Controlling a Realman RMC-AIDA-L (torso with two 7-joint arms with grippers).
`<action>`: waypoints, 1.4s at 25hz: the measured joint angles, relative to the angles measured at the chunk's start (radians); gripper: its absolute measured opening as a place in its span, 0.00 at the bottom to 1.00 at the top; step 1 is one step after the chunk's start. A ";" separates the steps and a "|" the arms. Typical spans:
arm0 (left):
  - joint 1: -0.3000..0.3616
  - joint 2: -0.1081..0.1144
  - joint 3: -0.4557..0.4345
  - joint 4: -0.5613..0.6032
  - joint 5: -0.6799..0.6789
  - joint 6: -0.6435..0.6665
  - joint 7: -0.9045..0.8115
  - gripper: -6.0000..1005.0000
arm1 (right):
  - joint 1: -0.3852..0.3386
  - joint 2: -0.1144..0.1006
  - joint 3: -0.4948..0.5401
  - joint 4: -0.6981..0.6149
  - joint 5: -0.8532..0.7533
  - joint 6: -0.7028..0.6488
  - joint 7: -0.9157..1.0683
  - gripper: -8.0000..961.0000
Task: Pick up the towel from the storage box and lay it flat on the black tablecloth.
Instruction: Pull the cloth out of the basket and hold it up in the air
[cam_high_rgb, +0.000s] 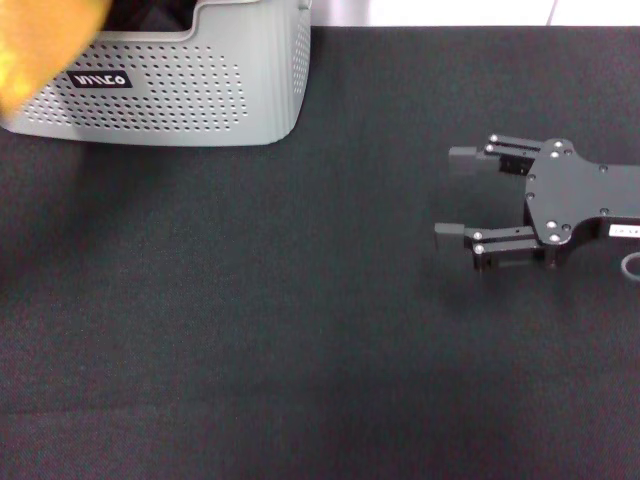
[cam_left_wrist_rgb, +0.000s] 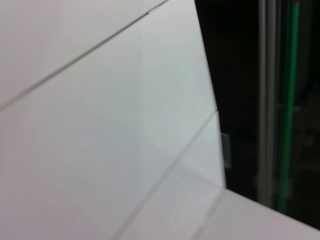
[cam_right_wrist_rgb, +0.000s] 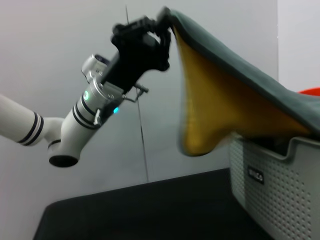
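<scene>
Right wrist view: left gripper (cam_right_wrist_rgb: 162, 22) sits high in the upper middle of the frame, pinched on one edge of the towel (cam_right_wrist_rgb: 225, 107). Cloth drapes down and to the right from there; its far end runs off the right edge over the rim of the storage box (cam_right_wrist_rgb: 280, 190), so whether it's clear of the box can't be told.

Head view: only a blurred yellow-orange corner of the towel (cam_high_rgb: 40, 45) shows at upper left, above the box (cam_high_rgb: 180, 95). Right gripper (cam_high_rgb: 462, 195) is parked at right, low over the black tablecloth (cam_high_rgb: 300, 330), fingers spread, holding nothing.

Left wrist view shows only pale wall and a dark area at right, no fingers, no cloth.

Risks, as I read it:
- single-edge grip, so the towel could slip out on a fast swing
- trailing end may snag the box rim and drag the box
- hanging in a fold, it will likely land bunched unless dragged out flat.
</scene>
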 joint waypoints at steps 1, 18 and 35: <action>-0.011 0.002 0.000 0.008 0.000 0.020 -0.015 0.03 | 0.000 0.000 0.000 0.000 0.001 -0.007 -0.006 0.90; -0.029 -0.058 0.079 0.154 -0.156 0.054 -0.134 0.03 | 0.001 0.009 -0.193 0.011 0.224 -0.174 -0.322 0.90; -0.027 -0.060 0.145 0.125 -0.264 0.054 -0.146 0.03 | -0.009 0.010 -0.543 0.017 0.584 -0.423 -0.816 0.90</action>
